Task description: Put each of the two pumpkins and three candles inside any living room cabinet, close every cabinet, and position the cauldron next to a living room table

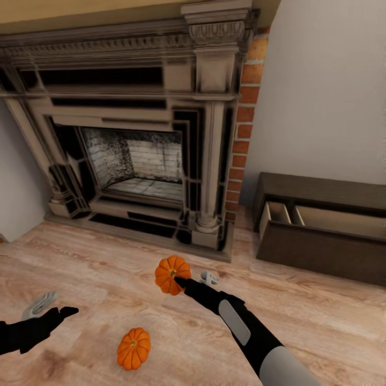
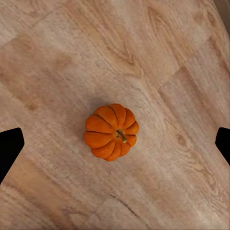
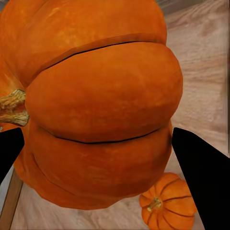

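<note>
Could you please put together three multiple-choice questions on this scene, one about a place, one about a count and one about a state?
1. Where is the cabinet relative to the fireplace in the head view?
A. To its right
B. To its left
C. In front of the hearth

2. How many pumpkins show in the head view?
A. One
B. Two
C. Three

3. What is the state of the cabinet's drawer?
A. Shut
B. Pulled open
C. Removed and lying on the floor

Answers:
1 A, the dark cabinet stands past the brick edge, against the right wall.
2 B, one pumpkin is at the right hand, and the other pumpkin lies on the wood floor.
3 B, its pale interior is exposed.
</note>
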Available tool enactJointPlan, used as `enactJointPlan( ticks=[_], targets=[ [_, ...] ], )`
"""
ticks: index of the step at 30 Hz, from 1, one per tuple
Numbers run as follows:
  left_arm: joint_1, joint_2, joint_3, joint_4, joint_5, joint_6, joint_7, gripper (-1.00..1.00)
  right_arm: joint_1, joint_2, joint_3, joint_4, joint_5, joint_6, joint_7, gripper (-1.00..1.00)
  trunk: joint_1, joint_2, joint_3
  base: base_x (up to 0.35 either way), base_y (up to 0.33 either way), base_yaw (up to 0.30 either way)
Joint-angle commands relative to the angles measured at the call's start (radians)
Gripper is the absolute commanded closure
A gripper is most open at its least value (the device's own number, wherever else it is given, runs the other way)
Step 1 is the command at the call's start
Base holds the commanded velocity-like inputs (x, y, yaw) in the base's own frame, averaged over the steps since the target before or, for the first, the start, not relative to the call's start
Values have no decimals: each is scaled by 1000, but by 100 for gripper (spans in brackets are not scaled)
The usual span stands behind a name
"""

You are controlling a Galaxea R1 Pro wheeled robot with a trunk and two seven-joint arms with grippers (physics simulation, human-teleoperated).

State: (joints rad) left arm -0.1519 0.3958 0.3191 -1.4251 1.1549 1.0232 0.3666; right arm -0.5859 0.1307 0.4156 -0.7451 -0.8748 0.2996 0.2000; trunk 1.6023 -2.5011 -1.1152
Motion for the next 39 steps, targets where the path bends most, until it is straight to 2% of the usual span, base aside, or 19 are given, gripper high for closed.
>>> enactJointPlan(
  ticks=[1, 10, 29, 39],
  targets=[
    [0, 0, 0, 0, 0, 0, 0, -100, 0, 0, 0, 0, -1, 0, -3, 100, 0, 0, -2, 0, 39, -146],
    [0, 0, 0, 0, 0, 0, 0, -100, 0, 0, 8, -2, 11, -18, 0, 100, 0, 0, -5, 0, 66, -33],
    [0, 0, 0, 0, 0, 0, 0, -100, 0, 0, 8, 4, 7, -31, -2, 100, 0, 0, -5, 0, 44, -2],
    [0, 0, 0, 0, 0, 0, 0, -100, 0, 0, 4, 4, 2, -28, -2, 100, 0, 0, -11, 0, 89, -210]
  ],
)
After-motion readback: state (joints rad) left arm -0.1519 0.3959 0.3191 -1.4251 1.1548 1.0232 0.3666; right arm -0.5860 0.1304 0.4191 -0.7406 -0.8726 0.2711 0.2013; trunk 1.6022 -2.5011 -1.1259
